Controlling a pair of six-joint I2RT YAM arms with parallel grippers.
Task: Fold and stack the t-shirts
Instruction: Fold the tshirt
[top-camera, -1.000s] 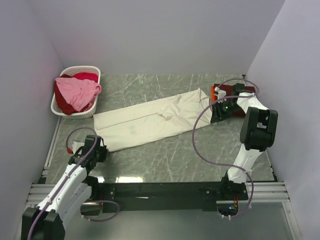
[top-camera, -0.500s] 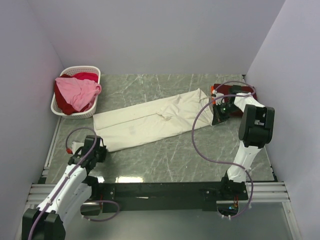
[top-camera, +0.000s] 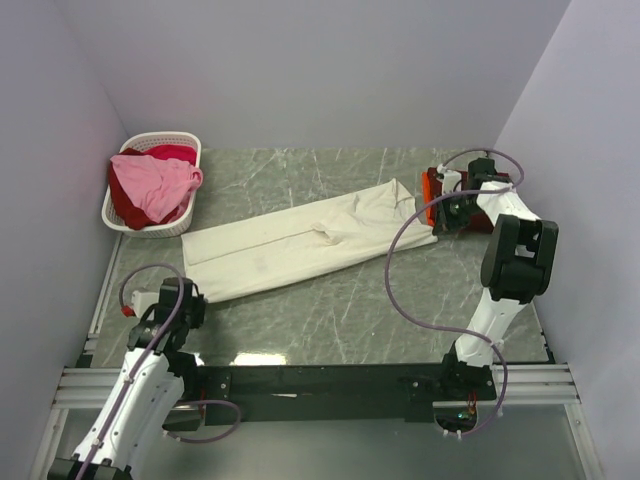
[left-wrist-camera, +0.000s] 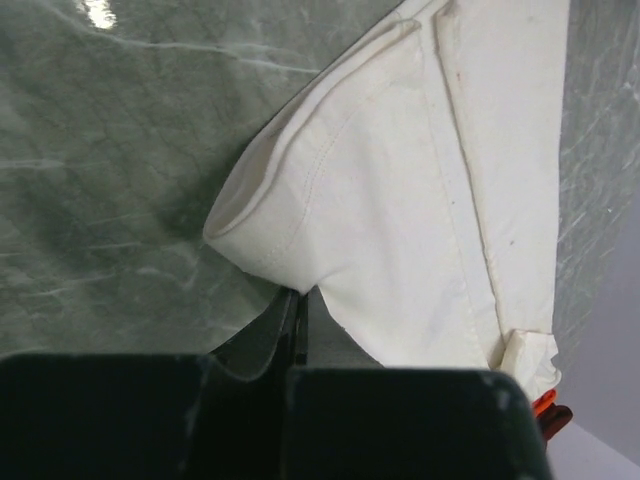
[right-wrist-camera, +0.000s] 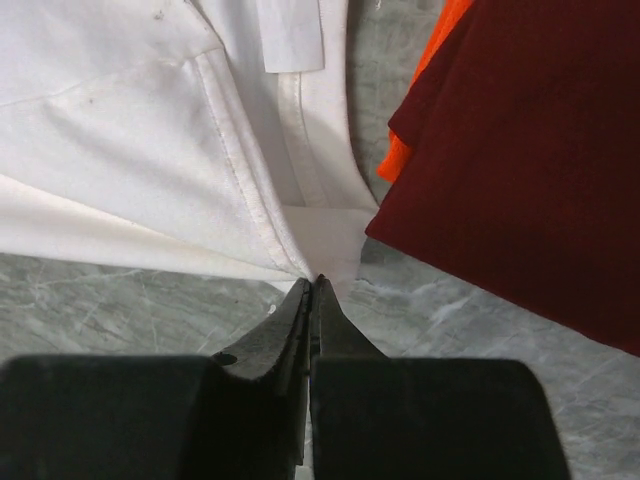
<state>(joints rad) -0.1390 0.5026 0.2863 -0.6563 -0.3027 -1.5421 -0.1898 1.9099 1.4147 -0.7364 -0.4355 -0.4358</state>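
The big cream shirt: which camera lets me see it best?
The top camera: only there does the whole cream shirt show, lying stretched across the table. The left wrist view shows just one corner of it, the right wrist view another edge beside a dark red shirt.

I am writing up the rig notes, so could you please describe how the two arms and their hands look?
Both arms, left arm and right arm, have white links with bulky black joints. A thin purple cable loops along each. The left hand and right hand have black, tapering fingers.
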